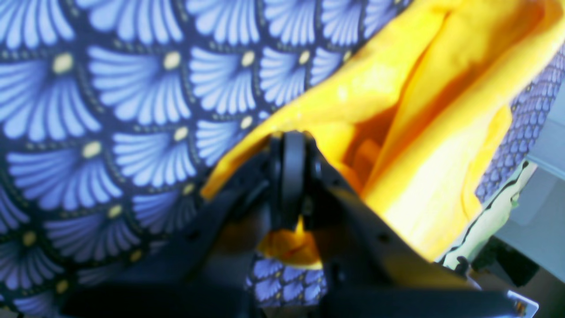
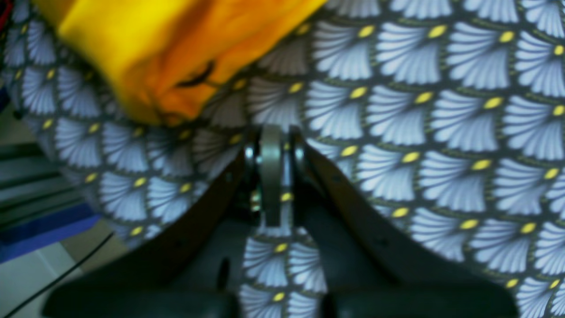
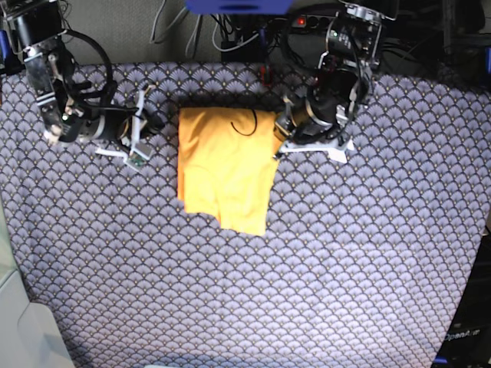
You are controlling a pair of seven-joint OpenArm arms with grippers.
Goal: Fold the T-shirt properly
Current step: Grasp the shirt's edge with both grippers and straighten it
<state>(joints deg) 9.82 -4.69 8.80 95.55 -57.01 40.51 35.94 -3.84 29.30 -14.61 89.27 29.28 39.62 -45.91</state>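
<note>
On the left of the base view the right gripper is hanging just beside the T-shirt's left edge, not touching it; its own wrist view shows the jaws pressed together on nothing, over the scallop-patterned table cover.

The T-shirt is lying at the far middle of the cover, already doubled into a rough upright rectangle, with the collar's thin dark line showing near its far edge. It is plain yellow-orange, with no print. The near hem is stepping unevenly, the right part reaching nearer than the left, and the right edge is bunching where it is being held.

On the right the left gripper is sitting at the shirt's far right corner, and its wrist view shows the jaws closed on a pinch of yellow cloth, with loose folds billowing beyond them.

The cloth is looking light, soft and limp, so it will probably sag and crease wherever it is not supported, and it may slide on the smooth cover. Corners and doubled edges are likely the best places to take hold, catching all layers together.
</note>
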